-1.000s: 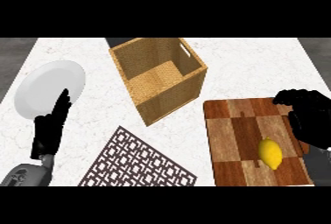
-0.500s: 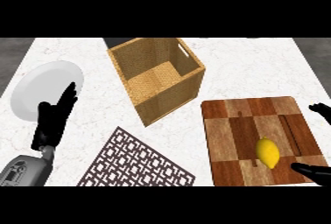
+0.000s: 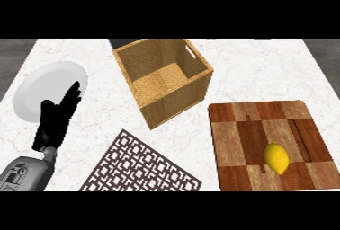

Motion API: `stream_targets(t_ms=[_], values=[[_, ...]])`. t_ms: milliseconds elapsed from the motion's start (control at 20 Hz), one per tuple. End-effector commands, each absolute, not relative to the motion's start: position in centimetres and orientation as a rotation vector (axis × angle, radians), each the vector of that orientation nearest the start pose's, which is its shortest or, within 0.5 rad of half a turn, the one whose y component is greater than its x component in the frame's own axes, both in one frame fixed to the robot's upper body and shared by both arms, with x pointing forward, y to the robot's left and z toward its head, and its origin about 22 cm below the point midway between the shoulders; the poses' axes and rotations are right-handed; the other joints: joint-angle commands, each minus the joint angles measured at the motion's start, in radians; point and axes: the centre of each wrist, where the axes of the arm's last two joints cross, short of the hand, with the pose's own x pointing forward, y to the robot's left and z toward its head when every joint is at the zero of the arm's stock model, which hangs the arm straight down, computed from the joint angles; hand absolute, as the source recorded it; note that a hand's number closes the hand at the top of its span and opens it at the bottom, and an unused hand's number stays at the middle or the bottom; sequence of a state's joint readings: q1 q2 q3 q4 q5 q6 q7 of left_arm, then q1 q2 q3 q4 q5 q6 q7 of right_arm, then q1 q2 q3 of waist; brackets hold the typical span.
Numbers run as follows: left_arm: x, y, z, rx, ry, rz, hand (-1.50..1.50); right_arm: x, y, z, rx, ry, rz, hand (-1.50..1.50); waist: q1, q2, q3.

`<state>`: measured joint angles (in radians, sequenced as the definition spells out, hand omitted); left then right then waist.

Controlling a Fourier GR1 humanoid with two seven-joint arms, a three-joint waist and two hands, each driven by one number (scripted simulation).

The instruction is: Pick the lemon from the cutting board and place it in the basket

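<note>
The lemon (image 3: 277, 157) sat at four o'clock in the view, on the lower half of the cutting board (image 3: 242, 128), its long axis running roughly twelve to six, and nothing was touching it. The basket (image 3: 178, 102) stood open-topped up near twelve, off the board's ten-o'clock corner, close to it but apart.

The left hand (image 3: 56, 119) was out at nine o'clock, fingers straight and up, holding nothing. It was resting with its fingertips over the rim of the white plate (image 3: 36, 85). The right hand showed nowhere in the view.

By the look of it, the lemon would be light and firm, with a rounded skin inclined to roll or slip. The best hold seemed to be across its fat middle, thumb opposite fingers, not on the tapered tips. The pick was not yet begun.
</note>
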<state>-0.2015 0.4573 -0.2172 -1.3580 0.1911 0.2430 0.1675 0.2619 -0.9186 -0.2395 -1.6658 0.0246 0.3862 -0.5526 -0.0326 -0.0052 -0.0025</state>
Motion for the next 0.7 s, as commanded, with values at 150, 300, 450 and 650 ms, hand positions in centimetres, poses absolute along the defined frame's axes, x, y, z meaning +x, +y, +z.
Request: stream_targets(t_ms=[150,300,450,650], values=[[29.1,29.4,3.2,0.29,-1.35,-0.199,0.0,16.5,-45.6,16.4,-0.204,-1.495,1.203,-1.5,0.016,0.002,0.002],[28.0,29.3,2.4,0.292,-1.362,-0.198,0.0,14.9,-45.2,16.7,-0.231,-1.487,1.185,-1.5,0.016,0.002,0.002],[29.9,27.5,1.4,0.28,-1.354,-0.21,0.0,16.3,-44.7,14.7,-0.257,-1.488,1.151,-1.5,0.023,0.005,0.002],[28.8,28.5,2.9,0.277,-1.359,-0.207,0.0,15.2,-45.4,13.7,-0.296,-1.525,1.08,-1.5,0.027,0.004,0.002]])
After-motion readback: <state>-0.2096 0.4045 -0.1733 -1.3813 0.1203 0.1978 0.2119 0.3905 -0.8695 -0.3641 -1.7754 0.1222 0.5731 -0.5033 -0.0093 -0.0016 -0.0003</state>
